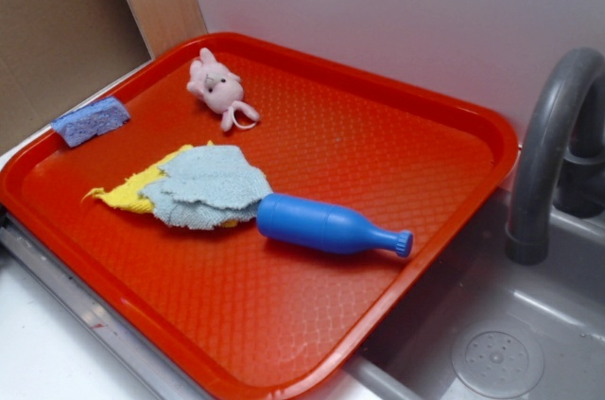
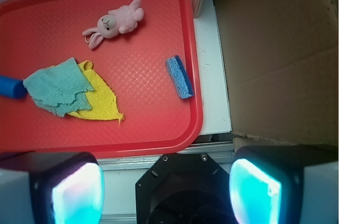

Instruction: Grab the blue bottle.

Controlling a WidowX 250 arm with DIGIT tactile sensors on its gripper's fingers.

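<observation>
The blue bottle (image 1: 326, 226) lies on its side near the middle of the red tray (image 1: 397, 324), its ribbed cap pointing right. Its thick end touches the light blue cloth (image 1: 205, 186). In the wrist view only the bottle's end (image 2: 10, 86) shows at the left edge, beside the cloth (image 2: 55, 85). My gripper (image 2: 167, 192) hangs high above the tray's near rim, open, with nothing between its glowing pads (image 2: 79, 195). The exterior view does not show the gripper.
A yellow cloth (image 1: 128, 194) lies under the blue one. A pink plush bunny (image 1: 219, 88) sits at the tray's back. A blue-purple sponge (image 1: 91, 121) rests on the left rim. A grey sink (image 1: 492, 343) and faucet (image 1: 548, 145) stand at the right. Cardboard (image 2: 280, 54) borders the tray.
</observation>
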